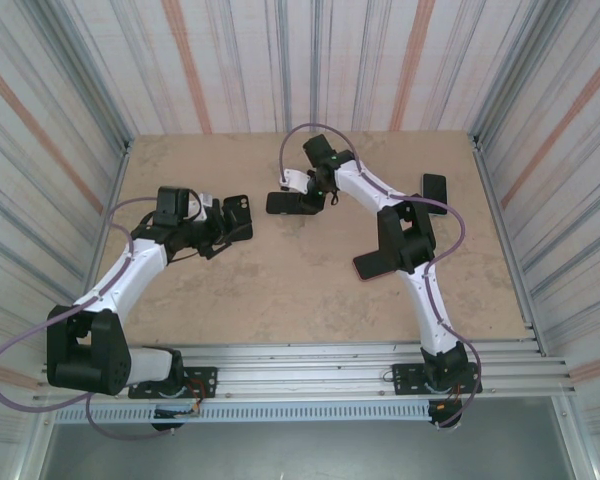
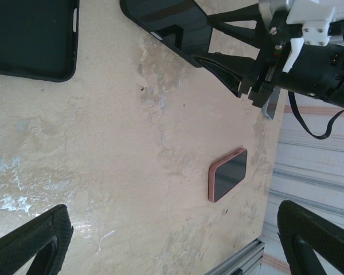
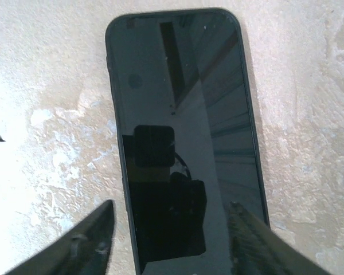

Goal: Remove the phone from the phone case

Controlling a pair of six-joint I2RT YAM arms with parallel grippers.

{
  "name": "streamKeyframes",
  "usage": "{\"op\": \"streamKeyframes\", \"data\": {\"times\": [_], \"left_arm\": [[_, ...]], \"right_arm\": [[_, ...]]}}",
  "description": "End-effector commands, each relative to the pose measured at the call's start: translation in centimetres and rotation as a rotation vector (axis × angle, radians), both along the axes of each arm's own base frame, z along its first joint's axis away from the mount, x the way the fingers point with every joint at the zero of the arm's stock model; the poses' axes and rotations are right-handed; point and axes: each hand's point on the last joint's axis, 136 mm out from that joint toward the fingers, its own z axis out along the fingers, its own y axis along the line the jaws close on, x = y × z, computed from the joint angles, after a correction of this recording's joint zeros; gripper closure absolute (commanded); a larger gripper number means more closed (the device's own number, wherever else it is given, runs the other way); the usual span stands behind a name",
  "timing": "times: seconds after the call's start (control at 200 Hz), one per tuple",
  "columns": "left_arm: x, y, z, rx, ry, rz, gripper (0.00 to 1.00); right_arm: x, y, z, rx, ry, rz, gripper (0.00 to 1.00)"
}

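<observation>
Extraction seemingly done: phone lies bare, apart from the case (upper left, left-wrist view); right gripper straddles it, fingers part-spread; left gripper gapes wide.

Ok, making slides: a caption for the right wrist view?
Right gripper straddling the near end of a glossy black phone lying flat on mottled beige tabletop.

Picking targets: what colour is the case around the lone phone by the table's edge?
Salmon-pink case; left wrist view shows best.
</observation>
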Motion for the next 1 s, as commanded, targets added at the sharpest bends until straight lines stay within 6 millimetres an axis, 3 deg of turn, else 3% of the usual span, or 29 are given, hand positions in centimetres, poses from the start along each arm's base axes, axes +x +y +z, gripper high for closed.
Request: {"op": "streamKeyframes", "data": {"times": [0.0,0.085,0.205,0.426,0.701,0.997], "left_arm": [[0.6,-0.1,0.9,-0.007,-0.035,-0.015,0.04],[0.6,-0.2,0.9,-0.009,-0.036,-0.018,0.04],[0.4,-0.2,0.9,0.0,-0.034,-0.032,0.04],[0.2,-0.2,0.9,0.008,-0.023,-0.05,0.04],[0.0,-0.3,0.8,0.011,-0.004,-0.065,0.04],[-0.2,-0.6,0.7,0.009,0.008,-0.074,0.04]], "right_arm": [[0.4,0.1,2.2,0.047,-0.027,-0.01,0.31],[0.9,0.0,2.4,0.064,-0.028,-0.026,0.17],[0.9,-0.1,1.6,0.056,0.015,-0.02,0.09],[0.9,-1.0,-0.5,-0.011,0.047,0.01,0.03],[1.2,-1.7,-1.0,-0.002,0.097,0.022,0.01],[1.1,-2.5,-3.2,-0.077,0.108,0.031,0.01]]}}
